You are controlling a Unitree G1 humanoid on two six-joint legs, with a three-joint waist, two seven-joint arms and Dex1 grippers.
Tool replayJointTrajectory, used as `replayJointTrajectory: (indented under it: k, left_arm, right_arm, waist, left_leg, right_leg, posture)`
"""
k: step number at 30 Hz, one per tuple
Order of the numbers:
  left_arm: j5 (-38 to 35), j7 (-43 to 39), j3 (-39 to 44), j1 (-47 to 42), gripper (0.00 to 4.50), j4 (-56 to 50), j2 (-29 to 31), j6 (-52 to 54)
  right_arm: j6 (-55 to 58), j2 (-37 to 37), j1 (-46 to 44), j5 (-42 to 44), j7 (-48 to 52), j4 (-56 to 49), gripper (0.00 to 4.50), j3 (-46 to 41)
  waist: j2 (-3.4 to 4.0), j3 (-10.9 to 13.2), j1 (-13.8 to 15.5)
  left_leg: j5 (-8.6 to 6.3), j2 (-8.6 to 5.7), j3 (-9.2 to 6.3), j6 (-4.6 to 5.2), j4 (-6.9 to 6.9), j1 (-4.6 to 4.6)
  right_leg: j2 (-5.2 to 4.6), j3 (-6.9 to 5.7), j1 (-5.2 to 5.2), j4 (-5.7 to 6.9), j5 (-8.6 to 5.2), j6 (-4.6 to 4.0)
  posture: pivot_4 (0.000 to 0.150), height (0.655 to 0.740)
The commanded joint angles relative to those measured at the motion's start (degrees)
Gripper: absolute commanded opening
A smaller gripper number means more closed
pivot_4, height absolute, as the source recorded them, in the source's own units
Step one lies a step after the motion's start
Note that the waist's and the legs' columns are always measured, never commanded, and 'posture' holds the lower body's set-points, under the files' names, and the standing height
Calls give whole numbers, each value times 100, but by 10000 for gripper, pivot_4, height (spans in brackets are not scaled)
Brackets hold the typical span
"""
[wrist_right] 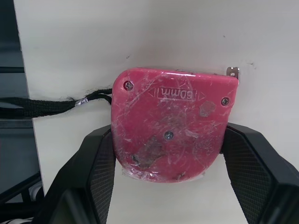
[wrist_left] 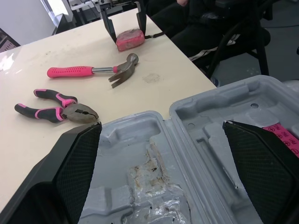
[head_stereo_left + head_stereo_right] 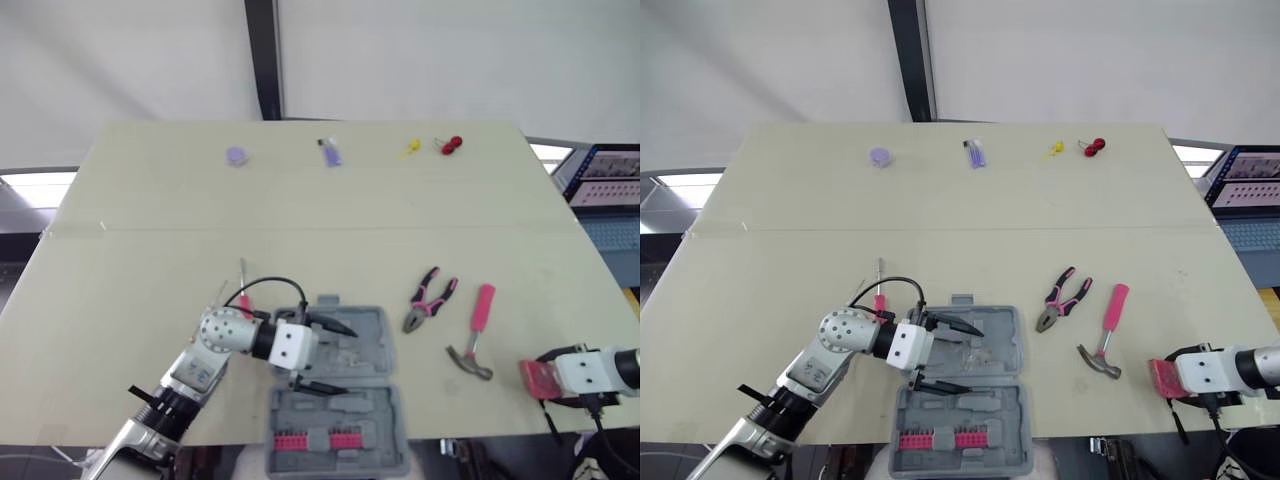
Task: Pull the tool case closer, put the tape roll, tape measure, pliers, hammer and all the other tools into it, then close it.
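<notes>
The grey tool case (image 3: 375,335) lies open at the table's front centre, with a pink bit holder (image 3: 330,440) in its near half. My left gripper (image 3: 338,357) hovers open over the case's far half, its fingers (image 2: 77,156) spread wide above the moulded tray. At the front right, my right gripper (image 3: 537,380) is closing on the pink tape measure (image 1: 170,121), which rests on the table near the edge. Pink-handled pliers (image 3: 430,298) and a pink-handled hammer (image 3: 475,330) lie between the case and the tape measure. A purple tape roll (image 3: 236,155) sits far back left.
A thin screwdriver (image 3: 243,285) lies just behind my left forearm. Along the back are a purple tool (image 3: 330,153), a small yellow item (image 3: 410,148) and a red item (image 3: 452,145). The tape measure's black strap (image 1: 46,105) trails over the table's front edge.
</notes>
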Motion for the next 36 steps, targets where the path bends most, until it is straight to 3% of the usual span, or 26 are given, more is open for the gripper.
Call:
replayJointTrajectory:
  k: [1,5,9,13,17,21,24,28,33,36]
  left_arm:
    - [-4,35,-35,-36,45000,-119,-33,-11]
    - [-26,71,6,-2,45000,-134,-27,-16]
    - [-166,180,182,84,45000,-232,18,127]
    - [-355,271,425,206,45000,-364,99,310]
    - [-633,314,798,454,45000,-577,318,602]
    - [-720,385,1027,729,45000,-725,498,744]
    - [-840,443,1311,1070,45000,-795,648,799]
    - [-778,586,1399,1219,45000,-719,645,743]
    - [-632,717,1467,1131,45000,-326,589,529]
    - [-603,736,1444,1049,45000,-187,562,453]
  right_arm:
    - [119,-92,-8,18,-121,176,28288,-39]
    - [279,-52,51,478,251,233,28288,-258]
    - [1296,-170,343,1646,1464,-495,28288,-691]
    - [2869,-570,1109,2483,1847,-2651,28288,-1132]
    - [4958,-1164,2045,3091,1559,-5629,28288,-1771]
    - [6897,-1327,1955,3126,843,-7727,28288,-1870]
    - [8339,-1186,874,2851,494,-9128,28288,-969]
    - [9692,-707,-519,2208,462,-9886,28288,471]
    - [10945,856,-2689,773,389,-9354,28288,2756]
    - [11263,1379,-3333,302,409,-8935,28288,3494]
  waist:
    - [0,0,3]
    - [0,1,10]
    - [24,8,16]
    - [55,11,21]
    - [75,13,37]
    - [69,13,48]
    - [72,12,65]
    - [72,11,151]
    - [76,7,60]
    - [79,5,17]
  left_leg:
    - [0,0,0,0,0,0]
    - [-1,-1,-1,1,1,0]
    - [-1,-2,-2,2,2,-1]
    - [-1,-2,-5,2,6,-2]
    - [-2,-2,-6,2,3,-11]
    - [-3,-3,-25,-1,-4,-20]
    - [-12,-3,-33,-14,4,-49]
    - [-12,-9,-63,-16,20,-97]
    - [-10,-17,-70,-20,24,-101]
    - [-6,-17,-71,-26,14,-103]
  right_leg:
    - [0,0,1,0,0,0]
    - [0,-2,4,-2,0,0]
    - [0,-1,2,-3,0,1]
    - [1,0,-4,-2,0,1]
    - [1,5,-26,6,0,1]
    - [5,9,-40,11,0,0]
    - [5,10,-63,17,0,0]
    - [6,4,-88,19,0,0]
    - [6,10,-93,30,1,1]
    - [6,4,-113,48,0,-1]
  posture:
    - [1500,7400]
    - [1500,7400]
    - [1500,7400]
    - [1500,7400]
    - [1500,7400]
    - [1500,7400]
    - [1500,7400]
    - [1500,7400]
    - [1500,7400]
    - [1500,7400]
